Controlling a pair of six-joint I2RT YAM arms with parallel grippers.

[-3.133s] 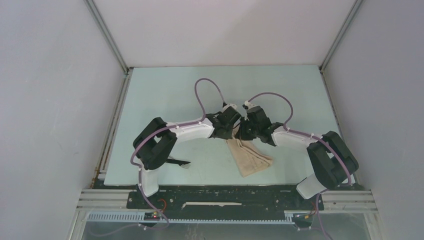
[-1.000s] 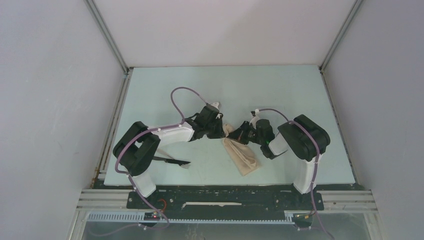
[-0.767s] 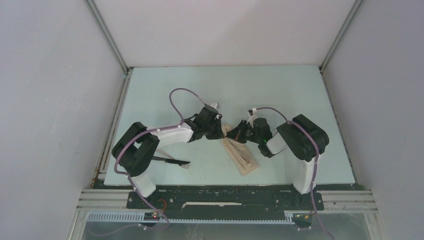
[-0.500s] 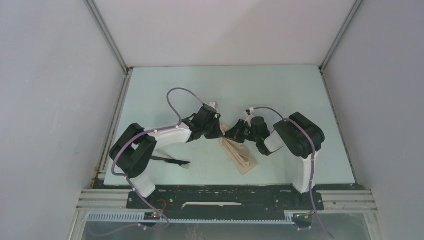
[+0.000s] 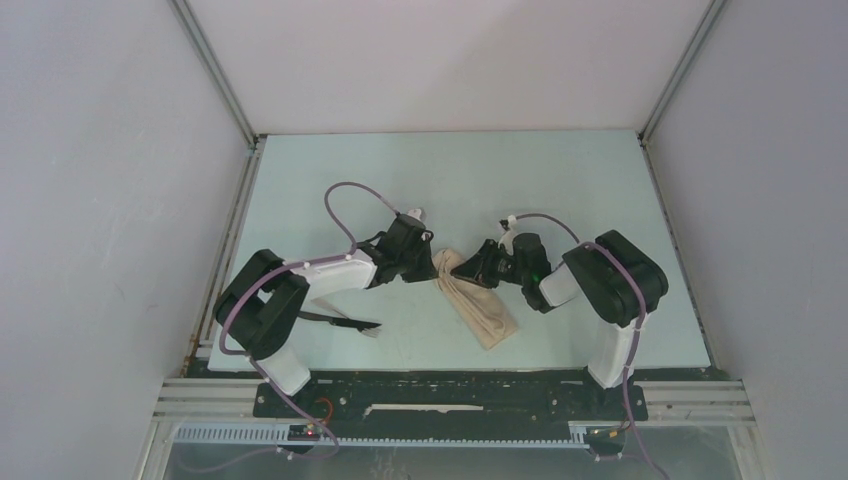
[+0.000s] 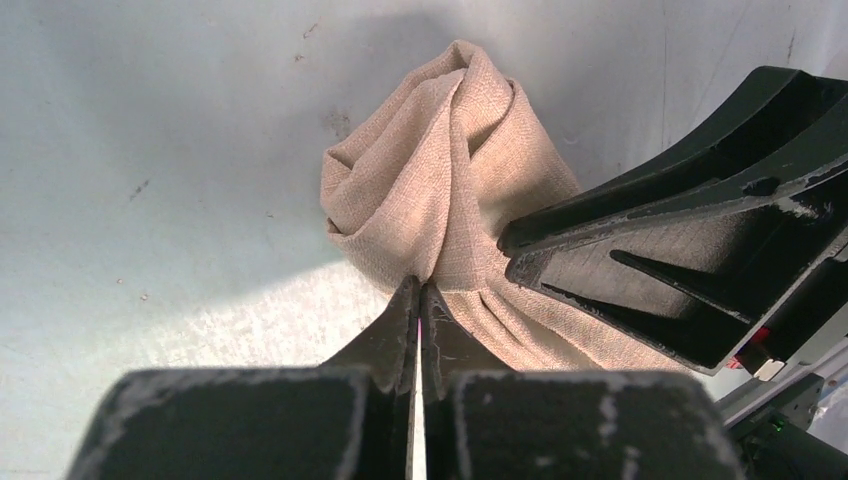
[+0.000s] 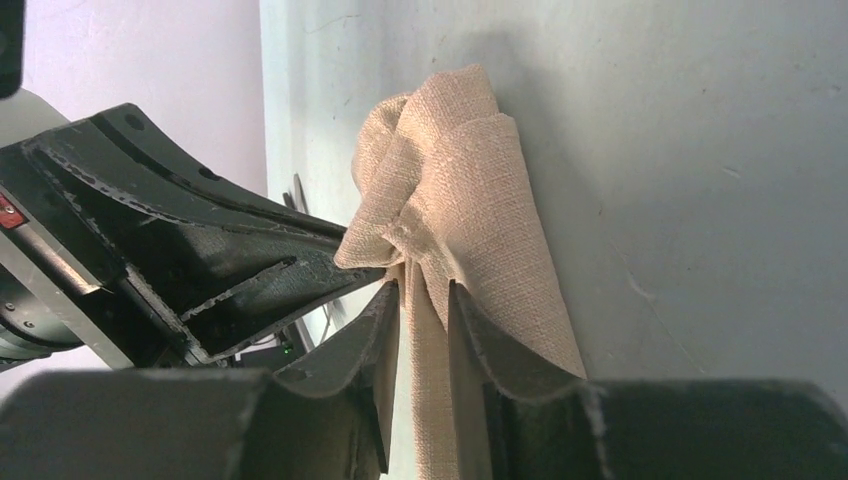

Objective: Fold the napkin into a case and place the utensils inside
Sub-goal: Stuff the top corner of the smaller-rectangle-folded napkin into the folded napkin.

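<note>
The tan napkin [image 5: 482, 308] lies as a narrow folded strip running from the table's middle toward the near edge, its far end bunched and twisted [image 6: 440, 180]. My left gripper [image 5: 431, 267] is shut on that bunched end, its tips [image 6: 419, 287] pinching a fold. From the other side, my right gripper [image 5: 469, 267] meets the same end. Its jaws [image 7: 424, 288] stand a little apart, with a cloth fold hanging loosely between them. Dark utensils [image 5: 348, 322] lie on the table beside the left arm's base, partly hidden by that arm.
The pale green table [image 5: 560, 180] is walled by white panels on three sides, with metal rails along its edges. The two grippers nearly touch tip to tip over the napkin's end; the right gripper's fingers [image 6: 690, 250] fill the right side of the left wrist view.
Both grippers have shifted slightly left with the napkin's far end. The right gripper's jaws, shut on the cloth a second ago, have parted. The left gripper stays shut.
</note>
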